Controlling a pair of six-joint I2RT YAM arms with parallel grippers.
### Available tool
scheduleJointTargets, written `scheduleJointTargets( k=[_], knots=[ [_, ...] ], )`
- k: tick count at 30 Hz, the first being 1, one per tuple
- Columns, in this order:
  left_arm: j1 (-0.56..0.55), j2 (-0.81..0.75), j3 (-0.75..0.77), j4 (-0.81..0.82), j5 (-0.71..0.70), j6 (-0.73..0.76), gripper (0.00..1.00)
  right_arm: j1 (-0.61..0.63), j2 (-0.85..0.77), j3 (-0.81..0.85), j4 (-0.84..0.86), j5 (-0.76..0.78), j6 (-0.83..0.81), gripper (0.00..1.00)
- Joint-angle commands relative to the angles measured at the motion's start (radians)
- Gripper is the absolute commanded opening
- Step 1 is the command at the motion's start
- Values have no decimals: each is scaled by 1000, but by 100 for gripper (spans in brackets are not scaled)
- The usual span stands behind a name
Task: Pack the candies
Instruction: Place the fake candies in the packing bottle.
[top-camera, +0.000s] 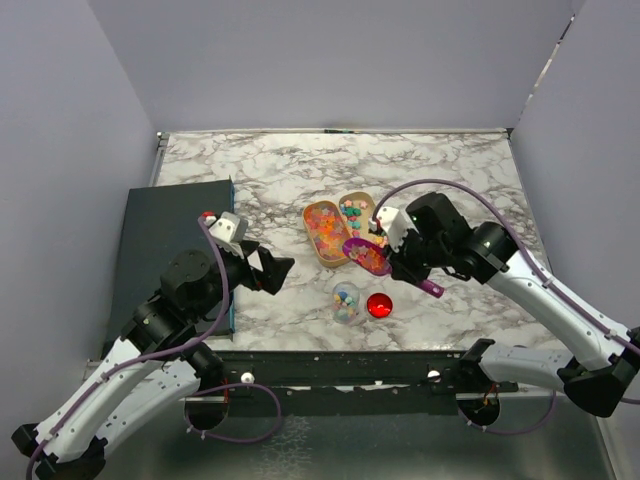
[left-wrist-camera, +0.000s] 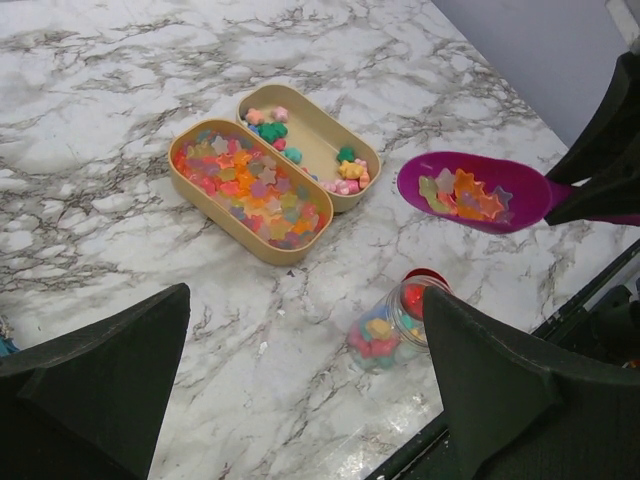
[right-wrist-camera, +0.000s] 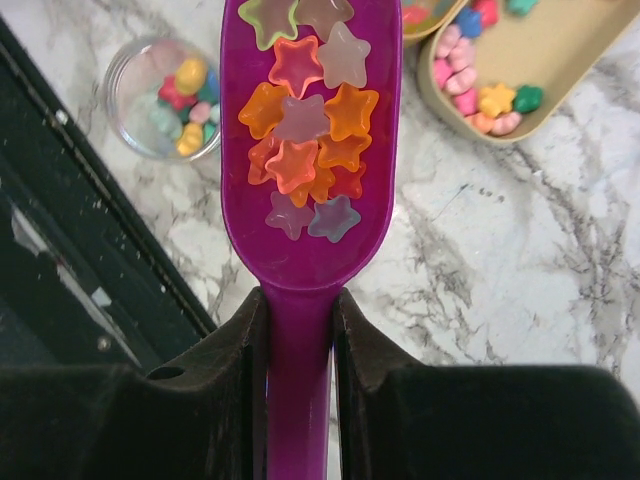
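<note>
The candies (top-camera: 325, 230) are small star sweets filling one tan oval tray (top-camera: 306, 225); a second tray (top-camera: 362, 222) beside it holds only a few. My right gripper (top-camera: 405, 262) is shut on the handle of the purple scoop (top-camera: 366, 256), which carries several stars (right-wrist-camera: 300, 130) and hovers between the trays and an open clear jar (top-camera: 346, 301) partly filled with candies. In the right wrist view the gripper (right-wrist-camera: 298, 310) clamps the scoop (right-wrist-camera: 310, 230), with the jar (right-wrist-camera: 165, 95) to its left. My left gripper (top-camera: 272, 270) is open and empty, left of the jar (left-wrist-camera: 390, 330).
A shiny red round lid (top-camera: 379, 305) lies just right of the jar. A dark mat (top-camera: 170, 240) covers the table's left side. A black rail (top-camera: 340, 365) runs along the near edge. Grey walls enclose the marble table (top-camera: 450, 170).
</note>
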Motion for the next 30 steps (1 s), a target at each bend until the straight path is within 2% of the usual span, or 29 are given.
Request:
scheduleJointTargets(
  k=[1,10,30],
  knots=[
    [-3,-17,-8,6,23,9,99,22,-11,35,-156,-85,-80,0],
    [-2,-27,-7,8,41,12,99,102,26,59,-263,-95,-151,1],
    [-3,-42,-8,9,54,15,99,314,183,214,-445,237,-80,1]
  ],
)
